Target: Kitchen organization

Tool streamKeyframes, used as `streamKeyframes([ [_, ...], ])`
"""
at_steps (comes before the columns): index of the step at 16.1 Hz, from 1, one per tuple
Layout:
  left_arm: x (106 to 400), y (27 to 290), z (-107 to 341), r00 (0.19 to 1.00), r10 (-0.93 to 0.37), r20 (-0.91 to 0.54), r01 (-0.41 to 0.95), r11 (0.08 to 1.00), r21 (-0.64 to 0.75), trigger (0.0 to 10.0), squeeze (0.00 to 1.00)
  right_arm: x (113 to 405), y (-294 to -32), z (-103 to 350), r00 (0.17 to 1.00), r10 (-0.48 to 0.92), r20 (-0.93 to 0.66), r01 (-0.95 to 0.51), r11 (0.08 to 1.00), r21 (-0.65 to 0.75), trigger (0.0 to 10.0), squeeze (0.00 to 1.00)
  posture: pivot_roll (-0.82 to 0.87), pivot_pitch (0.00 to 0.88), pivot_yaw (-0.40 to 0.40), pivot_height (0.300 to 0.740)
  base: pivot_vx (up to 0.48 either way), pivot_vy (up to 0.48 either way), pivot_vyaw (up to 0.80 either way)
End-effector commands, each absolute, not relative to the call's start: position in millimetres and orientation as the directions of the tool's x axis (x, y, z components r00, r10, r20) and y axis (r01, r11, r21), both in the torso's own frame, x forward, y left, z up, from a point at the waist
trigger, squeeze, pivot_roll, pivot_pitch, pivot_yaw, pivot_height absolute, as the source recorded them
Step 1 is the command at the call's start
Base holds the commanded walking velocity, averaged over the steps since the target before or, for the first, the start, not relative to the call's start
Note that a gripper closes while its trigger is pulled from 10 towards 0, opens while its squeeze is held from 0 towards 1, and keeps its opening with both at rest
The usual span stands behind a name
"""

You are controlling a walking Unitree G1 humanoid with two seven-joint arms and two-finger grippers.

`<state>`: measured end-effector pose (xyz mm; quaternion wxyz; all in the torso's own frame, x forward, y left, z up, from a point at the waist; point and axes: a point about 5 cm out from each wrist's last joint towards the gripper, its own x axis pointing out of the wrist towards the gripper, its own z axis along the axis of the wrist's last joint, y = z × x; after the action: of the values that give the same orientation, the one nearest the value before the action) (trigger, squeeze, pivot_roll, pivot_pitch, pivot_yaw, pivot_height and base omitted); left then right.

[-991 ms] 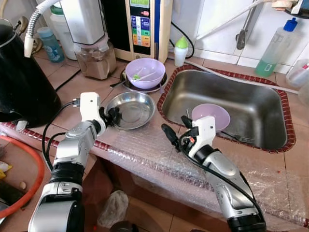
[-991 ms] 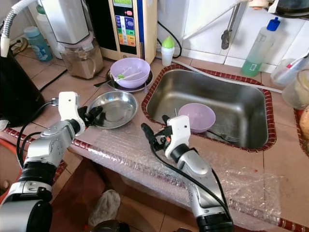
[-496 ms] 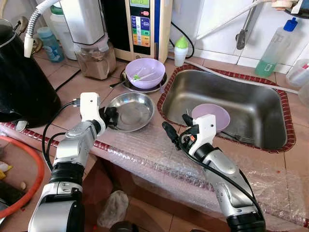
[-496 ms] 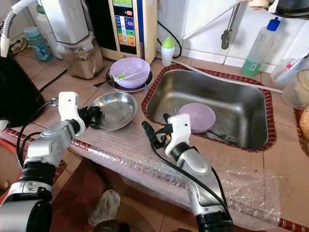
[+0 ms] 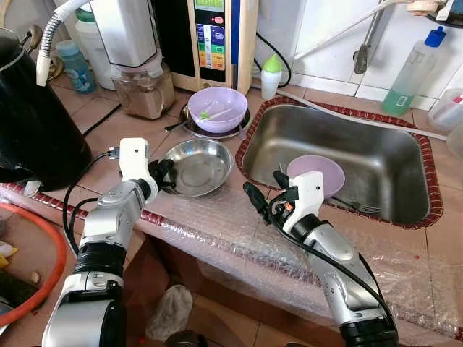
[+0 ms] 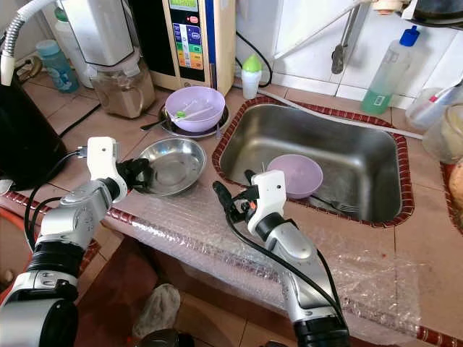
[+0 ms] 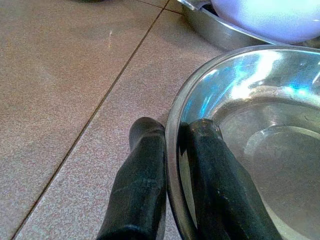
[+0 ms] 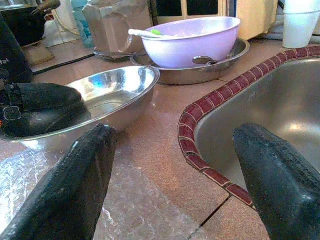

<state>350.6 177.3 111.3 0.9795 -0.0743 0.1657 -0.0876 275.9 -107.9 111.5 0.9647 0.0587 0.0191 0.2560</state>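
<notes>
- Since a second ago the left gripper (image 5: 163, 173) has stayed at the near rim of the steel bowl (image 5: 196, 165); its fingers now pinch it. The right arm has barely moved and the bowl lies where it did.
- Left gripper: narrow, clamped on the bowl's rim, one finger (image 7: 141, 185) outside the wall and the other finger (image 7: 220, 175) inside, as the left wrist view shows. The bowl is tipped on the tiled counter (image 5: 108, 130), its far side raised.
- Just beyond the steel bowl from the left gripper stands a purple bowl (image 5: 218, 108) holding a white spoon (image 8: 145, 33), set on a steel plate (image 8: 220, 61).
- Right gripper (image 5: 264, 190): wide, holding nothing, poised over the counter edge covered with bubble wrap (image 5: 239, 238). The steel bowl lies ahead of it toward its left finger; the brick-red rim of the sink (image 5: 329, 155) runs between its fingertips.
- Inside the sink, just past the right gripper, rests a second purple bowl (image 5: 325, 170), with a fork (image 5: 360, 207) beside it.
- Further back from both grippers: a blender (image 5: 137, 58), a microwave, a small green-capped bottle (image 5: 270, 76) and a bottle of green liquid (image 5: 412, 72).
- A black kettle (image 5: 32, 123) stands to the outside of the left arm.
</notes>
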Motion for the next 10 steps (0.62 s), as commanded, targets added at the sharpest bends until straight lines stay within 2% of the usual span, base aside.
streamKeyframes([
  [1, 352.1, 179.6, 112.9, 0.927, -0.194, -0.321, 0.147, 0.975, -0.167, 0.0, 0.0, 277.7, -107.3, 112.1, 0.867, 0.497, -0.016, -0.492, 0.862, 0.122, 10.0, 0.0, 0.0, 0.0, 0.074, 0.74, 0.0, 0.0, 0.0],
  [6, 352.1, 179.6, 112.9, 0.927, -0.194, -0.321, 0.147, 0.975, -0.167, 0.0, 0.0, 277.7, -107.3, 112.1, 0.867, 0.497, -0.016, -0.492, 0.862, 0.122, 10.0, 0.0, 0.0, 0.0, 0.074, 0.74, 0.0, 0.0, 0.0],
  [10, 349.4, 168.7, 112.2, 0.93, -0.21, -0.302, 0.162, 0.971, -0.175, 0.0, 0.0, 283.6, -109.2, 104.0, 0.853, 0.519, -0.059, -0.507, 0.849, 0.15, 10.0, 0.0, 0.01, 0.0, 0.071, 0.74, 0.0, 0.0, 0.0],
])
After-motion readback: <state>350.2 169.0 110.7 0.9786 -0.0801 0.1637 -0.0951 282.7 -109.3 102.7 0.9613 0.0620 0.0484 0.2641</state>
